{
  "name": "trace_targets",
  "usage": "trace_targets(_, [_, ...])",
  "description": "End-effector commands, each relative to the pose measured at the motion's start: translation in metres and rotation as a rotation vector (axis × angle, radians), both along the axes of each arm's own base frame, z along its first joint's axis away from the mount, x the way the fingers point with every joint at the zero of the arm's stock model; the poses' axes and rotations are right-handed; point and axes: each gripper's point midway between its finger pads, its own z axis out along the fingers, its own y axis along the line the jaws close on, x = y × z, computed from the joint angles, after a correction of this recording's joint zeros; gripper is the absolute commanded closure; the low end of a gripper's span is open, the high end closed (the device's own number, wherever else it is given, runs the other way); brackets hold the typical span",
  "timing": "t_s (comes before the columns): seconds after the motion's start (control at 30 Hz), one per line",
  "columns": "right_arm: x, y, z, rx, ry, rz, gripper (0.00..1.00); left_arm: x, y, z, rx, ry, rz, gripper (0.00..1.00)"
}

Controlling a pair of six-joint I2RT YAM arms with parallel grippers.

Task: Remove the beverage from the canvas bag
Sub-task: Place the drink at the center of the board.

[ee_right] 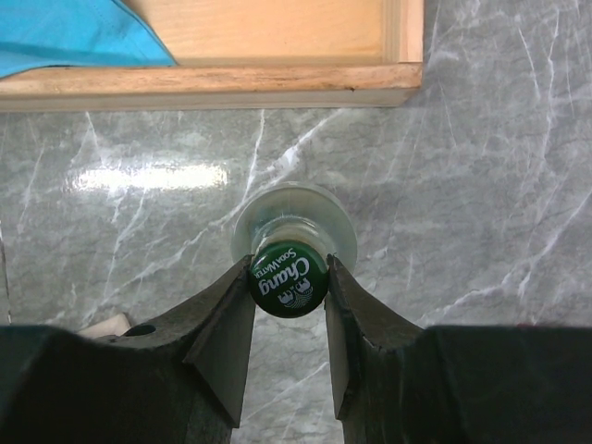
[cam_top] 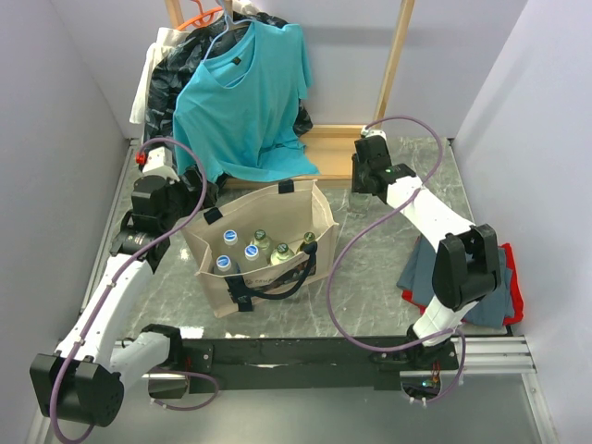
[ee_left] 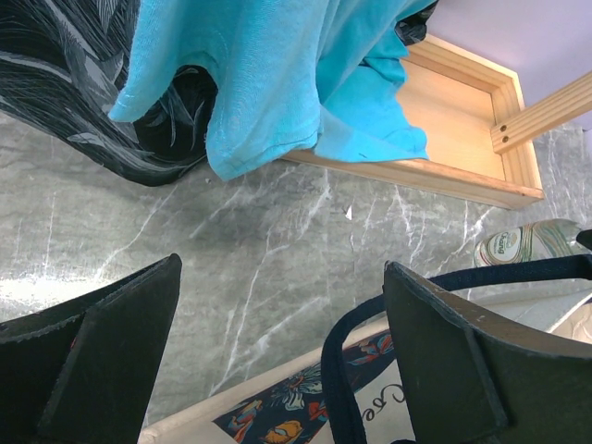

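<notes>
Patience over speed here: nearest, boxy beige canvas tote with black strap handles (cam_top: pixel 326 242) mid-table, several capped bottles (cam_top: pixel 254 250) upright inside. At its back-left rim, left gripper (ee_left: pixel 282 268) spread wide, holding nothing. Farther back, right gripper (ee_right: pixel 289 268) pinched on the neck of the clear glass bottle with green cap (ee_right: pixel 294 217), outside the tote, just before the pale wooden frame base (ee_right: pixel 231 83). Lower straight, seat flat on the grey marble tabletop (ee_right: pixel 462 185), then release.

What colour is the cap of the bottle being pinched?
The cap is green with white lettering; see the right wrist view.
</notes>
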Motion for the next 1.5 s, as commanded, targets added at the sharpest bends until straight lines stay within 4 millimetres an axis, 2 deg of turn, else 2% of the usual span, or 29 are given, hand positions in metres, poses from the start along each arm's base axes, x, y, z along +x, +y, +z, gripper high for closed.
trace_targets(0.0, [0.018, 0.002, 0.030, 0.023, -0.083, -0.019, 0.53, 0.004, -0.002, 0.016, -0.009, -0.052, -0.011, 0.04])
trace_targets(0.2, [0.019, 0.001, 0.030, 0.020, -0.081, -0.030, 0.46, 0.004, -0.002, 0.015, -0.009, -0.047, -0.011, 0.04])
trace_targets(0.3, [0.019, 0.000, 0.032, 0.024, -0.089, -0.033, 0.39, 0.004, -0.001, 0.016, -0.006, -0.050, -0.009, 0.04])
trace_targets(0.63, [0.018, -0.010, 0.043, -0.011, -0.105, -0.073, 0.35, 0.006, -0.003, 0.016, -0.014, -0.051, -0.013, 0.04])
trace_targets(0.67, [0.018, -0.014, 0.048, -0.019, -0.119, -0.090, 0.32, 0.006, -0.003, 0.018, -0.015, -0.054, -0.014, 0.04])
trace_targets(0.7, [0.016, -0.015, 0.051, -0.021, -0.127, -0.100, 0.20, 0.007, -0.003, 0.020, -0.017, -0.059, -0.014, 0.04])
trace_targets(0.77, [0.013, -0.020, 0.062, -0.017, -0.158, -0.118, 0.00, 0.007, -0.004, 0.021, -0.017, -0.060, -0.017, 0.04])
trace_targets(0.93, [0.005, -0.021, 0.089, 0.011, -0.215, -0.111, 0.00, 0.007, -0.005, 0.021, -0.016, -0.059, -0.028, 0.04])
trace_targets(1.07, [-0.004, -0.023, 0.120, 0.037, -0.270, -0.101, 0.00, 0.005, -0.009, 0.028, -0.021, -0.075, -0.053, 0.04])
trace_targets(1.13, [-0.008, -0.021, 0.130, 0.054, -0.291, -0.089, 0.00, 0.002, -0.012, 0.040, -0.022, -0.111, -0.077, 0.04])
trace_targets(1.2, [-0.014, -0.019, 0.149, 0.083, -0.334, -0.065, 0.00, -0.003, -0.018, 0.057, -0.022, -0.152, -0.122, 0.04])
trace_targets(1.3, [-0.022, -0.010, 0.174, 0.151, -0.386, -0.017, 0.00, -0.010, -0.031, 0.073, -0.022, -0.184, -0.214, 0.04])
trace_targets(1.33, [-0.025, 0.006, 0.177, 0.214, -0.376, 0.043, 0.00, -0.012, -0.034, 0.076, -0.023, -0.190, -0.234, 0.04])
trace_targets(1.37, [-0.025, 0.013, 0.186, 0.232, -0.377, 0.081, 0.00, -0.013, -0.038, 0.078, -0.024, -0.197, -0.257, 0.04])
trace_targets(1.43, [-0.031, 0.026, 0.181, 0.257, -0.303, 0.122, 0.00, -0.015, -0.042, 0.078, -0.025, -0.199, -0.284, 0.04])
trace_targets(1.47, [-0.031, 0.036, 0.188, 0.281, -0.293, 0.158, 0.00, -0.015, -0.043, 0.079, -0.027, -0.204, -0.290, 0.04])
